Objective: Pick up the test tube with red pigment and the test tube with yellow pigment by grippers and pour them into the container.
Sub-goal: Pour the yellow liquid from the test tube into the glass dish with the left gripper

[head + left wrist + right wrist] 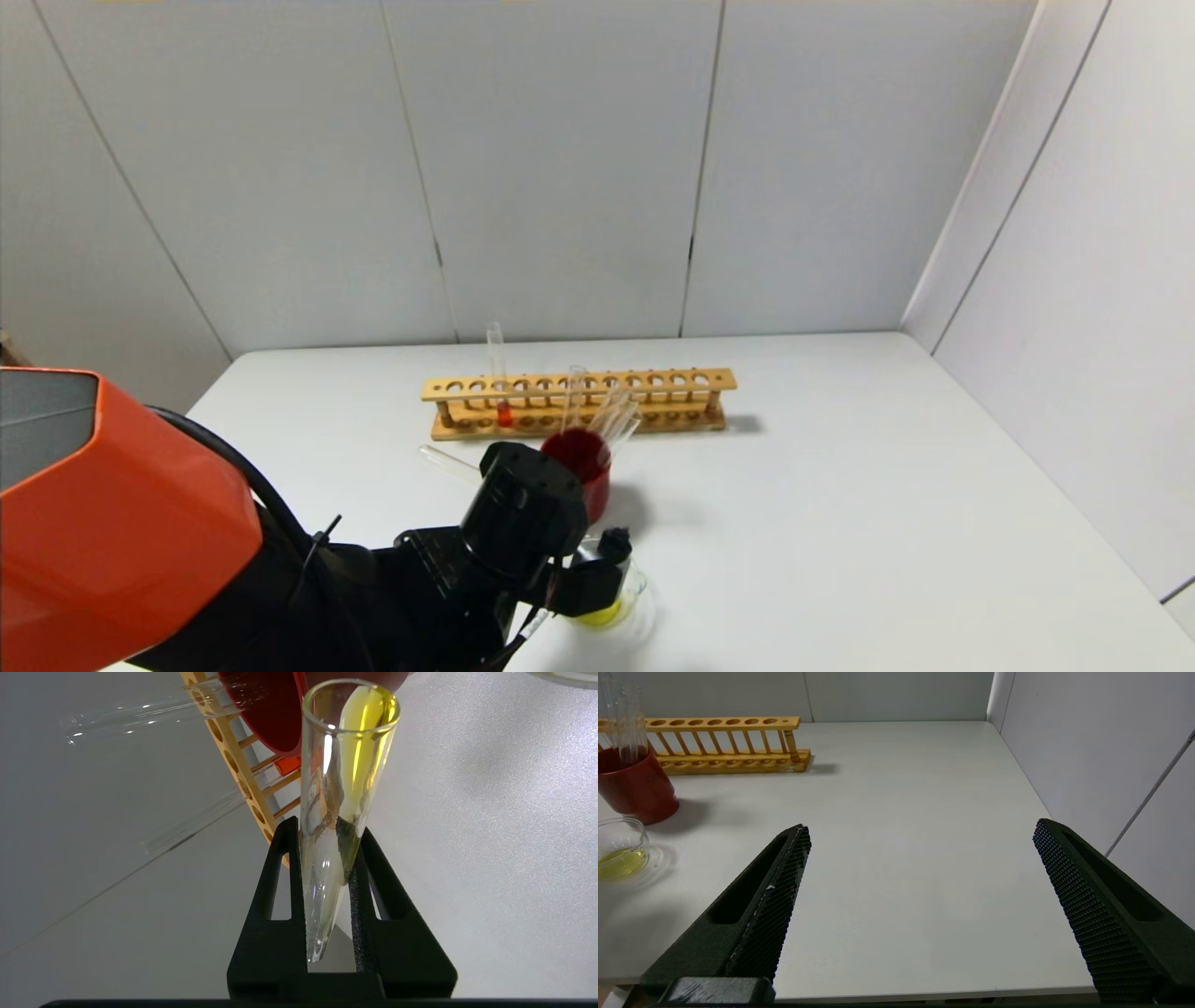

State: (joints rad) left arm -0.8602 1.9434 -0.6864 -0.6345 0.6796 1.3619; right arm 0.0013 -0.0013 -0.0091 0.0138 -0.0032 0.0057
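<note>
From the head view, the black two-fingered left gripper (pixel 597 583) on its orange-shelled arm hangs low over the small clear glass cup with a side handle, the container (pixel 627 607), where a pool of yellow already shows, so the yellow pour looks to be the step in hand. Behind it stands a taller dark red cup (pixel 583 471) with plain clear tubes leaning in it, and further back the long wooden tube rack (pixel 579 401) holds the thin clear test tube with red pigment (pixel 499 378), upright near the rack's left end and untouched. Over to the left wrist view: the fingers are clamped on the long clear glass test tube with yellow pigment (pixel 341 812), tipped mouth-down, with yellow liquid run to the lip. Now the right wrist view: the right gripper (pixel 920 905) hovers spread wide above the white table (pixel 924 812), well apart from everything and holding nothing, the yellow-pooled cup off at the edge. Next, I reckon, drain the tube fully, then go for the red one in the rack.
</note>
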